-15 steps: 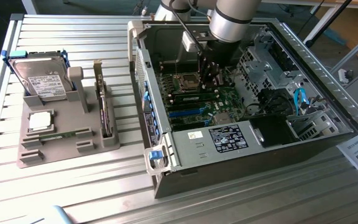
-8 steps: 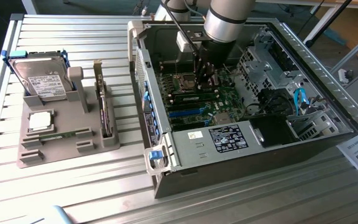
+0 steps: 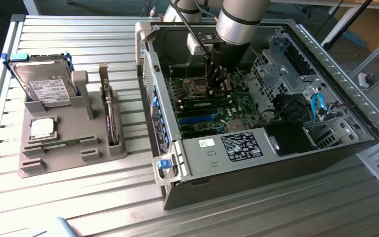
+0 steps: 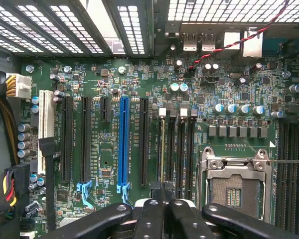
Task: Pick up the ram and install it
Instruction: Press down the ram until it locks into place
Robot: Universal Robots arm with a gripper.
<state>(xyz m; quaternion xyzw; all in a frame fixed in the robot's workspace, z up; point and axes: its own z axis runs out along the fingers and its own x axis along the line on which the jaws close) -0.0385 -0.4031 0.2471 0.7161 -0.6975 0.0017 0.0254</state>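
1. One ram stick matters here: thin green board seen edge-on in the wrist view, standing in a black memory slot on the motherboard, right under my gripper. In the exterior view it reads as a green strip w/ dark chips just below my gripper, inside the case.
2. Jaws closed, fingertips together over the stick's top edge. Can't tell if I'm pinching it or just pressing on it.
3. Doing it well, my take: keep the stick upright and in line w/ the slot, push straight down w/ even force on both ends, no twist. Tilt could jam the notch or bend the board. Whether the end latches are closed I can't tell.
4. Watch neighbours: the open CPU socket sits just beside the memory slots, bare contacts, prob. fragile. The long blue slot on the other side is not the target.
5. Materials: ram = rigid, thin, flat, slippery edges. Slots = hard black plastic. Case = grey sheet metal w/ punched vents. Jaws = black, rounded, smooth.
6. Grey moulded tray well apart at the exterior view's left holds a hard drive and a short green strip, maybe another stick, not sure.
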